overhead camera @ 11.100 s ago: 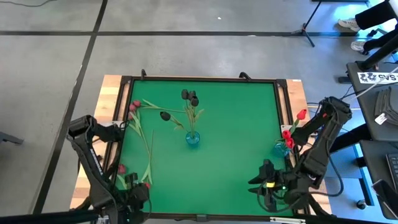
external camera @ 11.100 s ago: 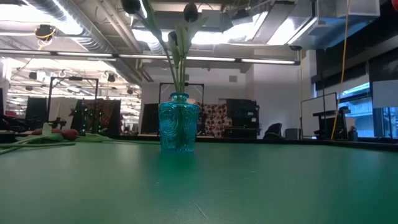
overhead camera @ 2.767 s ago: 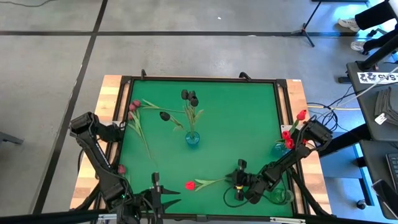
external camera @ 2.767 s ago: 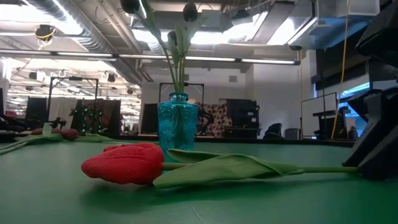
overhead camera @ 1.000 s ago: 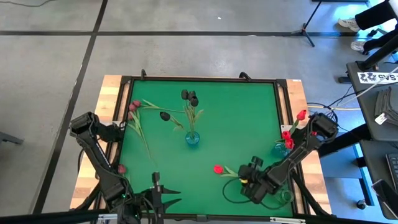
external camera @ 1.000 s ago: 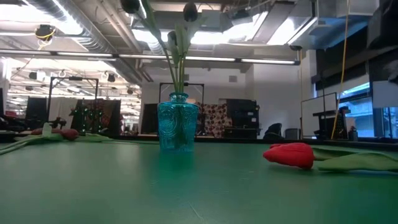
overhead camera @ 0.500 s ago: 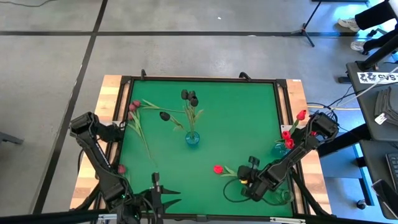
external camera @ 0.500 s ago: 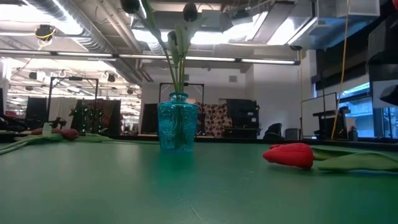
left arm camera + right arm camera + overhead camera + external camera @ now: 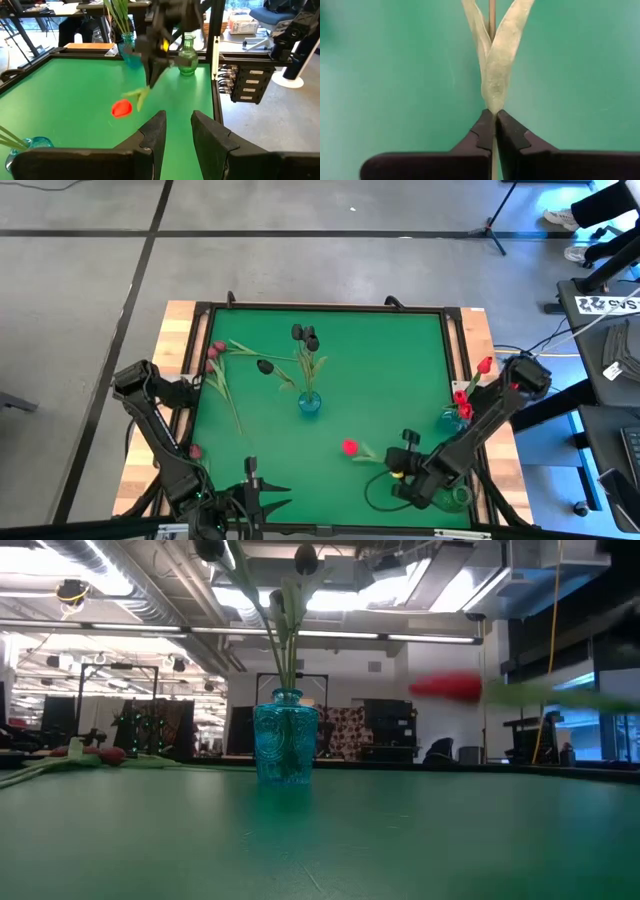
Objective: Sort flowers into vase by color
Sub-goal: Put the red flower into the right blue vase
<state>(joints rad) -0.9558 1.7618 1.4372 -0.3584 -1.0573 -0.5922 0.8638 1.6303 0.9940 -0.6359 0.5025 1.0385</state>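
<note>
- The right gripper (image 9: 397,470), at about 5 o'clock on the green tabletop (image 9: 400,370), has its jaws pinched fully together on the thin stem of a red tulip (image 9: 349,447), right where the two pale leaves (image 9: 495,60) join it.
- That tulip hangs clear of the tabletop: in the low view its head (image 9: 446,686) floats well above the surface, and in the left wrist view it points out sideways from the right gripper.
- Handling, as a judgement: very light, the stem thin and springy, so the head will swing and droop. The stem is smooth and may twist or slide between the jaws; a hold at the leaf base, as here, gives something to bite against.
- Gripping nearer the cut end would leave less stem free to feed into a vase mouth, and gripping the soft head would crush it.
- The blue vase (image 9: 310,403) near the centre already holds black tulips (image 9: 305,334). A second blue vase (image 9: 452,418) at 4 o'clock on the right edge holds red ones, the likely target.
- More flowers lie loose at 9 to 10 o'clock (image 9: 222,370).
- The left gripper (image 9: 175,127) waits at 7 o'clock, jaws partly apart and empty.
</note>
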